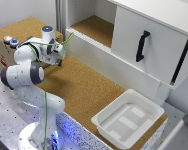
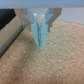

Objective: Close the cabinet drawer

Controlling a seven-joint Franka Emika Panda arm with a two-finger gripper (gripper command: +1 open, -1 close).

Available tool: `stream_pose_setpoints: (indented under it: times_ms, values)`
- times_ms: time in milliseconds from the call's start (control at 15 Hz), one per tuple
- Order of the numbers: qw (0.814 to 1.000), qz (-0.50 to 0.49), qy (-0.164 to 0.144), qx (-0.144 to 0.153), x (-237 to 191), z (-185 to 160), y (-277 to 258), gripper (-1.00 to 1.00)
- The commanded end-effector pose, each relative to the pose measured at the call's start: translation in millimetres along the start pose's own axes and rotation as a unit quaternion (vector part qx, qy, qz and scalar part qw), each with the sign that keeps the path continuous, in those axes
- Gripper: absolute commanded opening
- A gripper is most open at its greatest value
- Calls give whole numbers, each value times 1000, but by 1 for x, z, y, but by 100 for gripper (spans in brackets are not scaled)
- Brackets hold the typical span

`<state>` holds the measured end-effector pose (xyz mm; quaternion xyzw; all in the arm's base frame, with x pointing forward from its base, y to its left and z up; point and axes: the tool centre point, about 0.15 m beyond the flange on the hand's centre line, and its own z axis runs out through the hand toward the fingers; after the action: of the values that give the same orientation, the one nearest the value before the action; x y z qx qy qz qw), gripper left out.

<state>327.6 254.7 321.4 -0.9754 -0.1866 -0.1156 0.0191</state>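
Fingers (image 2: 40, 31) of the white robot arm's tool (image 1: 59, 61) (image 2: 40, 46) are pressed together with nothing between them, hanging well above the cork-brown table (image 1: 79, 90) (image 2: 57, 62). Just beyond the tool stands the white cabinet, its sliding door open so its cork-brown floor shows, its plain front wall close to the tool and showing in the wrist view as a pale edge (image 2: 11, 37) beside the fingers. Farther off, past the opening, is a white cabinet panel with a vertical black handle (image 1: 141, 46), and well apart from the tool at the table's far end sits a white rectangular plastic tub (image 1: 128, 118).
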Motion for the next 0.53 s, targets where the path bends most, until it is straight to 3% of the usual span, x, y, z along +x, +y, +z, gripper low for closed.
stream_pose_setpoints:
  times_ms: [0,467]
  values:
    - [998,11,-3,-66,21,-20,25,100]
    - [997,20,-14,-76,29,-29,35,100]
